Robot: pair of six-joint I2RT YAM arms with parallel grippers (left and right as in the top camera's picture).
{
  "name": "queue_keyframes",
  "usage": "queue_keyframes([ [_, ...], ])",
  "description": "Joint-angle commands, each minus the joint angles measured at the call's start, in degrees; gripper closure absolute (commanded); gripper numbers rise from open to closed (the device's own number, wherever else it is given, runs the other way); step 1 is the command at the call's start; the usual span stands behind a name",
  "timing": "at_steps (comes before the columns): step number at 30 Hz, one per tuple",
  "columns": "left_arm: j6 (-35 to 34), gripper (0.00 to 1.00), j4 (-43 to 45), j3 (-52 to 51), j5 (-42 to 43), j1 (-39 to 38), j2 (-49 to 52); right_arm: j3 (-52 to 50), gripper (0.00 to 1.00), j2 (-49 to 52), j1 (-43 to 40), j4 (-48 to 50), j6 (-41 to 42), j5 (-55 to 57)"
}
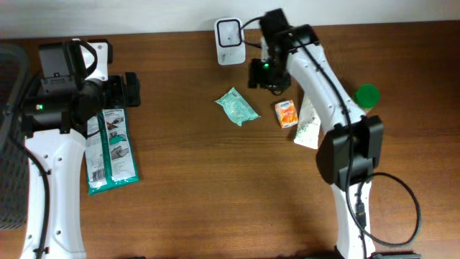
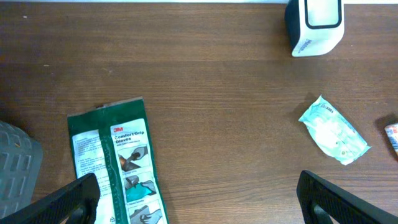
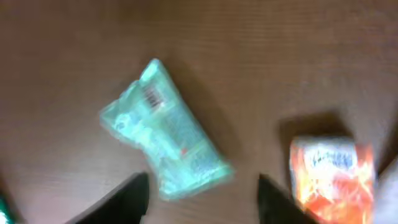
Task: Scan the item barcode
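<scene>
Overhead: dark wood-grain table (image 1: 187, 180). Crinkly teal packet (image 1: 237, 106) lying flat mid-table, near the boxy white scanner (image 1: 229, 32) but apart from it. Small orange carton (image 1: 286, 114) beside the packet. Right gripper (image 1: 267, 75) poised over the table, arm stretched toward the scanner.

Left wrist: glossy flat green glove pack (image 2: 118, 168) under the left gripper (image 2: 199, 208), jaws spread wide, empty.

Right wrist: blurred. Teal packet on the wood, striped label upward, beyond the dark fingers (image 3: 134, 198). Jaws parted, grasping nothing.
</scene>
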Motion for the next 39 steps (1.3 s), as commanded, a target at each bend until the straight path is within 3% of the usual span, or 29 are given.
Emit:
queue_keyframes([
  [1, 0.5, 0.01, 0.1, 0.7, 0.6, 0.0, 0.1, -7.8, 0.70, 2.1, 0.8, 9.3, -1.9, -2.4],
  [5, 0.5, 0.01, 0.1, 0.7, 0.6, 0.0, 0.1, -15.3, 0.70, 2.1, 1.8, 20.9, -2.7, -1.9],
  [9, 0.5, 0.01, 0.1, 0.7, 0.6, 0.0, 0.1, -19.4, 0.70, 2.1, 3.5, 24.5, -3.8, -2.2],
  [17, 0.5, 0.01, 0.1, 0.7, 0.6, 0.0, 0.1, -19.1, 0.68, 2.1, 8.5, 23.1, -28.5, -18.2],
  [20, 0.5, 0.01, 0.1, 0.7, 0.6, 0.0, 0.1, -15.3, 0.65, 2.0, 9.4, 18.5, -32.4, -18.4],
  [23, 0.5, 0.01, 0.1, 0.7, 0.6, 0.0, 0.1, -8.1, 0.64, 2.0, 9.4, 10.7, -31.8, -18.3],
  [29, 0.5, 0.01, 0.1, 0.7, 0.6, 0.0, 0.1, 3.0, 0.43, 2.0, 6.0, -5.1, -12.5, -10.3],
  [34, 0.5, 0.01, 0.1, 0.7, 0.6, 0.0, 0.1, 0.3, 0.42, 2.0, 2.6, -9.4, -11.3, -11.5],
  [39, 0.5, 0.01, 0.1, 0.7, 0.6, 0.0, 0.1, -3.9, 0.50, 2.0, 3.8, -8.6, -13.7, -13.8],
])
